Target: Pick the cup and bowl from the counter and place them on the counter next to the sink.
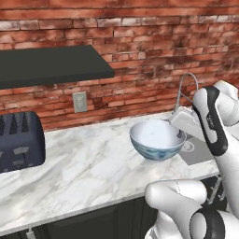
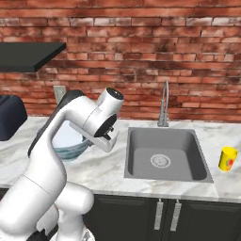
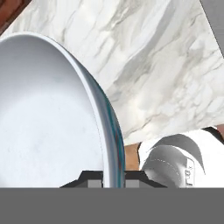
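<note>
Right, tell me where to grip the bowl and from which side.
Grip the bowl by its thin rim, one finger inside and one outside, coming from above on the edge nearest the sink. The body looks far too wide for the jaws, while the upright wall fits between them. The gripper is already shut on that rim this way in the hand view.

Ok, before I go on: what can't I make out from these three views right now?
- Claw: in the hand view its fingertips sit either side of the bowl rim, but the picture's bottom edge cuts them off.
- Left base view: the arm covers the sink's right side and the bowl's right rim.
- Right base view: the arm hides most of the bowl, so whether it rests on the counter is unclear.
- Cup: its red mark is too small to read.
</note>
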Motion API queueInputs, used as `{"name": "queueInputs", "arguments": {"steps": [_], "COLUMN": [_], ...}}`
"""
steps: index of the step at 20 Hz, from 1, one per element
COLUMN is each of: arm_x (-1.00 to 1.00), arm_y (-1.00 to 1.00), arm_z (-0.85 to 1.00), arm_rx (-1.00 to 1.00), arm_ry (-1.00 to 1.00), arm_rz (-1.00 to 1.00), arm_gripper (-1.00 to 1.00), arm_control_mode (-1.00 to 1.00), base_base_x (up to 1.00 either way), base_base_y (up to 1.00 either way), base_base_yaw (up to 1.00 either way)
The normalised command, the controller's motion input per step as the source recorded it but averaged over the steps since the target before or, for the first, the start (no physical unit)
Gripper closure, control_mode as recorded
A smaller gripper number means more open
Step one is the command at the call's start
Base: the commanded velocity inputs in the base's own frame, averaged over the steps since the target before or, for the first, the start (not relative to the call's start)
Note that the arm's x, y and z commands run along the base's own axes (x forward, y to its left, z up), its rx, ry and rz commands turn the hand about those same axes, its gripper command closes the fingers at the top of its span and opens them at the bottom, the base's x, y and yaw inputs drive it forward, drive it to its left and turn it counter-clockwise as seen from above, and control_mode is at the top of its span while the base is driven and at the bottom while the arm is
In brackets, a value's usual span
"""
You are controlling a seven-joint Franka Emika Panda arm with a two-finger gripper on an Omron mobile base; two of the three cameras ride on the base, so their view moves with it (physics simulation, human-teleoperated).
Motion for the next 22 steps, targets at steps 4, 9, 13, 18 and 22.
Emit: {"name": "queueInputs", "arguments": {"steps": [4,9,13,18,22], "arm_x": [0.64,0.41,0.28,0.21,0.28], "arm_y": [-0.42,-0.42,-0.34,-0.13,0.0], "arm_z": [-0.26,-0.11,-0.24,-0.46,-0.51], "arm_rx": [-0.11,-0.03,0.0,0.0,0.0], "arm_ry": [0.0,0.0,0.0,0.01,0.0], "arm_rz": [0.0,0.0,0.0,0.0,-0.01], "arm_gripper": [1.0,1.0,1.0,1.0,1.0], "arm_control_mode": [-1.0,-1.0,-1.0,-1.0,-1.0], "base_base_x": [0.0,0.0,0.0,0.0,0.0], "base_base_y": [0.0,0.0,0.0,0.0,0.0], "base_base_yaw": [0.0,0.0,0.0,0.0,0.0]}}
